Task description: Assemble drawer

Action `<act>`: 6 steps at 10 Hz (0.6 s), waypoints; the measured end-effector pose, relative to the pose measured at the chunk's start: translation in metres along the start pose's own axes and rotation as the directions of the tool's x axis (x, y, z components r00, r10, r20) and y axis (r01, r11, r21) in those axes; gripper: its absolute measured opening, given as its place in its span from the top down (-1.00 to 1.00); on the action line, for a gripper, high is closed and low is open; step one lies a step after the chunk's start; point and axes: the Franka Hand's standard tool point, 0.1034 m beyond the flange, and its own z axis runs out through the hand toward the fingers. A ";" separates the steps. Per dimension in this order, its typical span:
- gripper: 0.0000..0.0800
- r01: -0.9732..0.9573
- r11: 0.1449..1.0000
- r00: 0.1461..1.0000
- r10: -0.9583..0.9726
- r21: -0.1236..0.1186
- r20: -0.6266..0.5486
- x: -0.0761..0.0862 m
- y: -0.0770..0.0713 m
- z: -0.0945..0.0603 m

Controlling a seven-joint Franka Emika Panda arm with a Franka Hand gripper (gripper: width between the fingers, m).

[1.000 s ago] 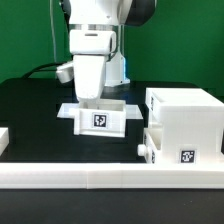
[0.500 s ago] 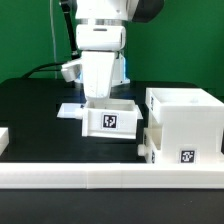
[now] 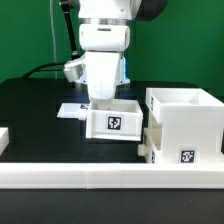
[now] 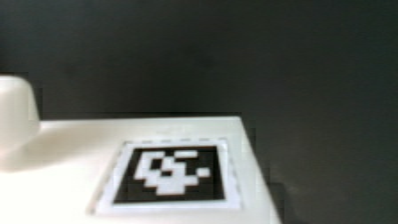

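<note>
A shallow white tray [image 3: 113,121] with a square tag on its front sits just left of the tall white box casing [image 3: 185,115] in the exterior view. My gripper [image 3: 103,100] reaches down into the tray from above; its fingertips are hidden behind the tray's wall, and the tray moves with it. A second tray [image 3: 178,153] with a tag and a small knob sits low in the casing. The wrist view shows a white surface with a blurred tag [image 4: 169,175] on it. No fingers show there.
A long low white border rail [image 3: 100,181] runs along the front. Another white rail piece [image 3: 3,140] is at the exterior view's left edge. The flat marker board [image 3: 70,110] lies behind the held tray. Cables hang behind the arm.
My gripper and the tray have moved together toward the exterior view's right, closer to the casing. The marker board behind them is more uncovered at its left, but its right end is now hidden.
</note>
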 end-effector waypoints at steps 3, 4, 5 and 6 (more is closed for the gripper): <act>0.89 -0.004 1.000 1.000 0.004 0.001 -0.002 0.002 0.001 0.003; 0.89 -0.007 1.000 1.000 0.007 0.004 -0.002 0.000 -0.001 0.004; 0.89 -0.007 1.000 1.000 0.007 0.004 -0.002 0.001 -0.001 0.004; 0.89 -0.005 1.000 1.000 0.005 0.004 -0.002 0.001 -0.001 0.004</act>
